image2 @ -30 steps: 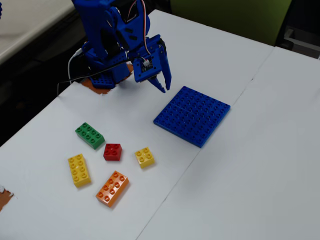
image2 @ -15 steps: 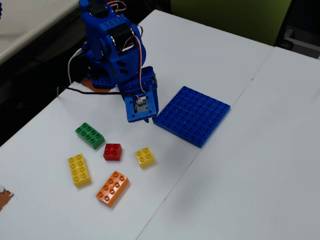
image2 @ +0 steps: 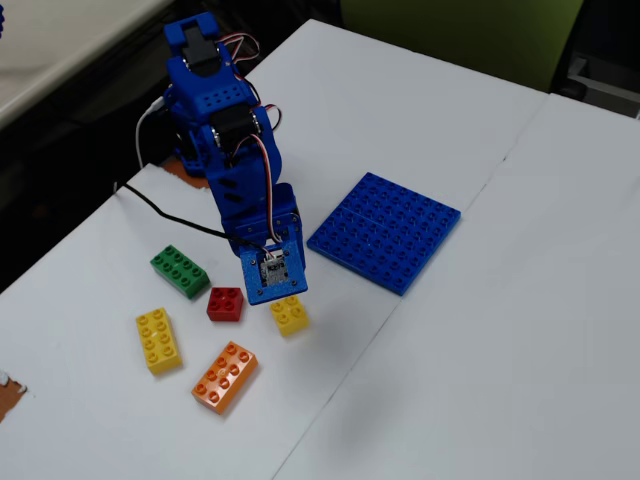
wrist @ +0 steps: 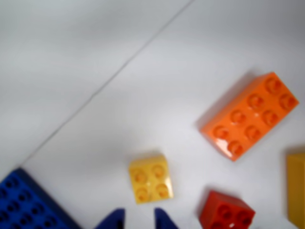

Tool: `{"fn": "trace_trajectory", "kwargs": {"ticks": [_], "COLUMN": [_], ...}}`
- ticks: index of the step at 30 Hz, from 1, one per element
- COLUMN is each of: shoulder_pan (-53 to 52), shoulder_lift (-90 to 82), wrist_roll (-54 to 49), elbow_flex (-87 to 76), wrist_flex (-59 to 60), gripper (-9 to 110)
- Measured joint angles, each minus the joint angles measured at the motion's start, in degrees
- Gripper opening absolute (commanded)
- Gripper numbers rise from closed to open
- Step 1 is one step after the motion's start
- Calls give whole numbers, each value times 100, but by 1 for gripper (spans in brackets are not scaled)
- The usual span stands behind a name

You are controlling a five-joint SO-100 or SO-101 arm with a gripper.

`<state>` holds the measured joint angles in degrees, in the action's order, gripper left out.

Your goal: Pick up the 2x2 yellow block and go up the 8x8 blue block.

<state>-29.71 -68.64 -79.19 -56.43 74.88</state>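
Note:
The 2x2 yellow block (wrist: 150, 179) (image2: 291, 316) lies flat on the white table, studs up. My gripper (wrist: 139, 220) (image2: 283, 297) hangs just above and behind it, and in the wrist view the two blue fingertips (wrist: 116, 218) show at the bottom edge. They stand apart with bare table between them, open and holding nothing. The block sits just beyond the tips, slightly right of the gap. The 8x8 blue block (image2: 385, 230) (wrist: 28, 205) lies flat to the right of the arm in the fixed view and shows at the wrist view's lower left corner.
A red 2x2 brick (image2: 225, 303) (wrist: 226, 212) sits close to the yellow block. An orange 2x4 brick (image2: 225, 376) (wrist: 250, 114), a longer yellow brick (image2: 158, 340) (wrist: 296, 188) and a green brick (image2: 180, 271) lie nearby. A seam (image2: 400, 300) runs between the two tabletops.
The arm has swung forward and down from beside the blue baseplate's near corner to just over the small yellow block. No brick has moved.

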Motion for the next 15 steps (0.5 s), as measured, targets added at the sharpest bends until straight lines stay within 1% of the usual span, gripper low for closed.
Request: {"fn": "trace_trajectory", "kwargs": {"ticks": [8, 15], "shoulder_pan": [-114, -211], "shoulder_lift": [237, 598], "wrist_roll": [-316, -527], "elbow_flex": [114, 114], "wrist_flex": [0, -26], "gripper": [19, 19]}}
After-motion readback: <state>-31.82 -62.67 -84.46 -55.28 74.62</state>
